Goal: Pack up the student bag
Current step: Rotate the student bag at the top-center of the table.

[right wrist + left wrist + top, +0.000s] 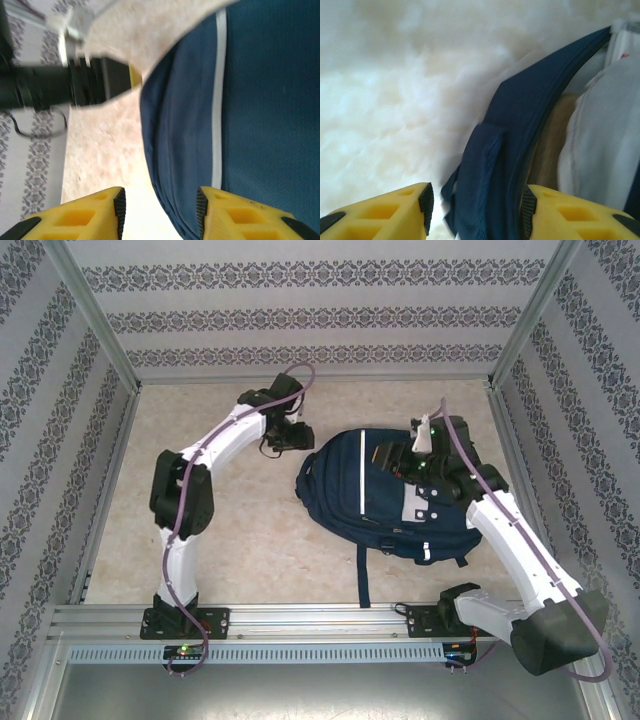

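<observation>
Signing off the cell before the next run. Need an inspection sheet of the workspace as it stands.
Surface: beige marbled table, no spills seen.
Job's things: navy student bag lying flat, centre-right, with a strap trailing toward the near edge.
Clutter: nothing seen.
Grippers: left gripper open, just short of the bag's edge; right gripper open, above the bag.
Cables: a purple cable runs along each arm.
Surroundings: patterned walls on three sides; aluminium frame along the near edge.
</observation>
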{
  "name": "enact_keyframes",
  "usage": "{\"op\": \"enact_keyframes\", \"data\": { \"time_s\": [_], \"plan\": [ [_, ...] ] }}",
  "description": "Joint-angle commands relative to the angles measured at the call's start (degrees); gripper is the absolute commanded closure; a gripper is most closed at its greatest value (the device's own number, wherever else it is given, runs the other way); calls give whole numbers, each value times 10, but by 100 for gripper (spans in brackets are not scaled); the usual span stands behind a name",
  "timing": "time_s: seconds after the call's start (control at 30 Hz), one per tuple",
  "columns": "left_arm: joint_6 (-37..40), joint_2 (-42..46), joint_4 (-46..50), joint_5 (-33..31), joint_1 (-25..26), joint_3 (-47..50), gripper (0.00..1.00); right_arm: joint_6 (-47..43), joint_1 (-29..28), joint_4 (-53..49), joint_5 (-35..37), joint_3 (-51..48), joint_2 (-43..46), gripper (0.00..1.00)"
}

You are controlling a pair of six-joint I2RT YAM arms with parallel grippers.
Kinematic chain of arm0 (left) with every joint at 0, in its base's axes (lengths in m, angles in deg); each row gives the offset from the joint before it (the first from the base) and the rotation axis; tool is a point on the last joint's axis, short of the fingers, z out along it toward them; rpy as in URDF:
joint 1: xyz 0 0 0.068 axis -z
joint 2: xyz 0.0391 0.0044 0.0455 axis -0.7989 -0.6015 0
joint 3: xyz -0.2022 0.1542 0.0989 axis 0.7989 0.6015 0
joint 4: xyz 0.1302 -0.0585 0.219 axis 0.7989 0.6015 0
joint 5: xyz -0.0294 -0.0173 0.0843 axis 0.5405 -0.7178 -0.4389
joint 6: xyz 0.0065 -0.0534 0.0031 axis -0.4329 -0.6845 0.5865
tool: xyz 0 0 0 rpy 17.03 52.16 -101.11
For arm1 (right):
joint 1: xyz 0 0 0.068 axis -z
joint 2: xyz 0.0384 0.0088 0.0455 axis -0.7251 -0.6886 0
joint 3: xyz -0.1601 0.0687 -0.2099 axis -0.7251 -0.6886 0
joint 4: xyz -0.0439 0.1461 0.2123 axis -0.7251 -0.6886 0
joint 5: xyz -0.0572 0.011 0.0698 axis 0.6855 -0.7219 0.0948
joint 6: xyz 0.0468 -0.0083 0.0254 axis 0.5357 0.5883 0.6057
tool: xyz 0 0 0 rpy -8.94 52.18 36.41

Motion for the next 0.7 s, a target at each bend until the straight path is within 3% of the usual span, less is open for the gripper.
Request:
{"op": "enact_keyframes", "data": {
  "time_s": [0.0,0.1,0.23,0.33,0.4,0.43,0.47,0.67],
  "plan": [
    [40,-73,49,3,6,-63,46,21,-24,-6,23,-48,28,57],
    [47,-125,58,19,6,-108,39,36,-49,-13,48,-97,55,57],
    [43,-178,64,44,9,-145,38,75,-76,-5,79,-174,89,59],
    [39,-189,49,62,11,-135,53,96,-108,12,103,-218,92,61],
    [35,-187,40,67,11,-118,77,97,-119,15,117,-228,79,62],
    [35,-182,35,63,11,-108,93,93,-121,22,121,-232,70,62],
    [34,-175,32,52,11,-96,100,88,-121,25,125,-233,59,62],
    [23,-69,-31,5,-4,67,100,31,-104,31,148,-197,-39,66]
  ]
}}
